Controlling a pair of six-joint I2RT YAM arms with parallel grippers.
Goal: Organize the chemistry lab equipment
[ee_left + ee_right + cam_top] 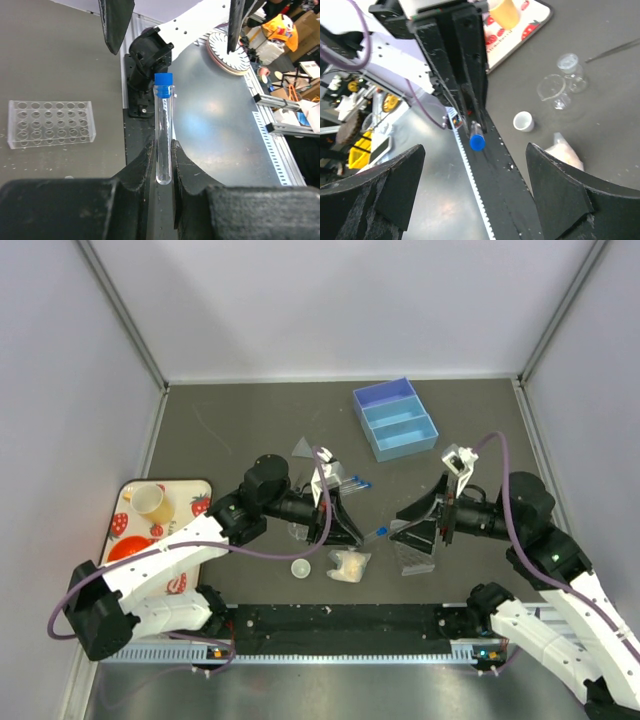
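The table [240, 430] is presenting a dark grey, matte surface. Pale, plain walls [330, 300] are enclosing it on three sides, with grey metal posts [120, 310] running up the corners. A black strip [340, 620] and a perforated metal rail [330, 650] are running along the edge where the arm bases are mounted. In the left wrist view, a shiny metal floor and a cluttered workshop are showing past that edge.

The left end effector [163, 157] is gripping a clear blue-capped tube [164, 130] by its closed bottom end, with the jaws nearly together. The tube is projecting straight out past the fingertips, cap outermost, clear of the table.

The right end effector [410, 524] is facing the left one with its jaws spread wide and is holding nothing. The tube cap is pointing toward the gap between those jaws.

A clear rack [418, 555] is lying on the table just beside the right end effector, on its base side. A white dish [523, 121] and a pale packet [565, 152] are resting on the table near the left end effector, and a small clear flask [568, 67] is standing beyond them. More blue-capped tubes [352, 480] are lying on the far side of the left end effector. A blue bin [395, 418] is sitting well beyond both end effectors.
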